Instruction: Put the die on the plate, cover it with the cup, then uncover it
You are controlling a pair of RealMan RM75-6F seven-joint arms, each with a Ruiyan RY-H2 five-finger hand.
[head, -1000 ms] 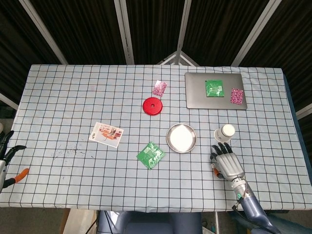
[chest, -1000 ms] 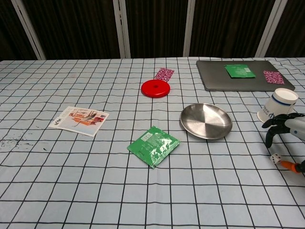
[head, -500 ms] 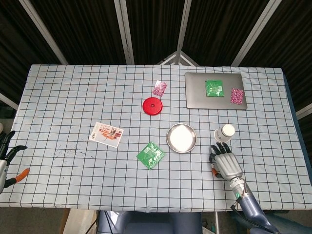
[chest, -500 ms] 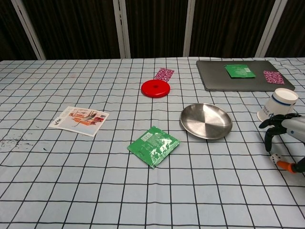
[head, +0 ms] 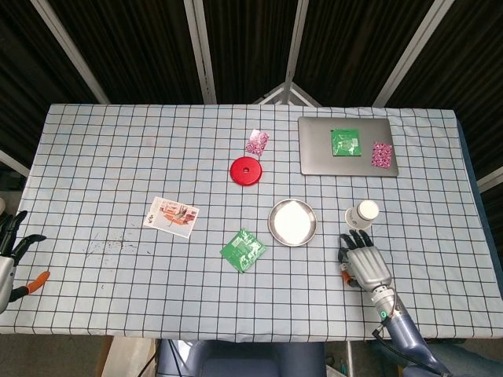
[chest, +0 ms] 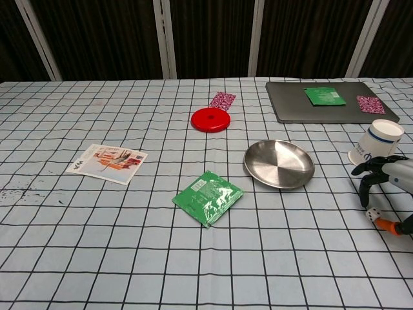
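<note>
A small white die (chest: 372, 216) lies on the checked cloth near the table's right front. My right hand (chest: 387, 177) rests at table level beside it, half open. Its orange thumb tip sits just right of the die, and it holds nothing. In the head view the right hand (head: 364, 263) covers the die. The white paper cup (chest: 378, 142) (head: 364, 214) stands just beyond the fingertips. The empty steel plate (chest: 279, 164) (head: 292, 222) lies to the left of the cup. My left hand (head: 12, 243) shows at the table's left edge, fingers apart and empty.
A green packet (chest: 208, 197) lies in front of the plate, a red disc (chest: 210, 119) and a pink packet (chest: 223, 100) behind it. A printed card (chest: 107, 162) is at the left. A grey tray (chest: 330, 101) with two packets sits at the back right.
My right hand has stayed in place by the die. The left hand has stayed in place at the table's edge. The objects have not moved.
</note>
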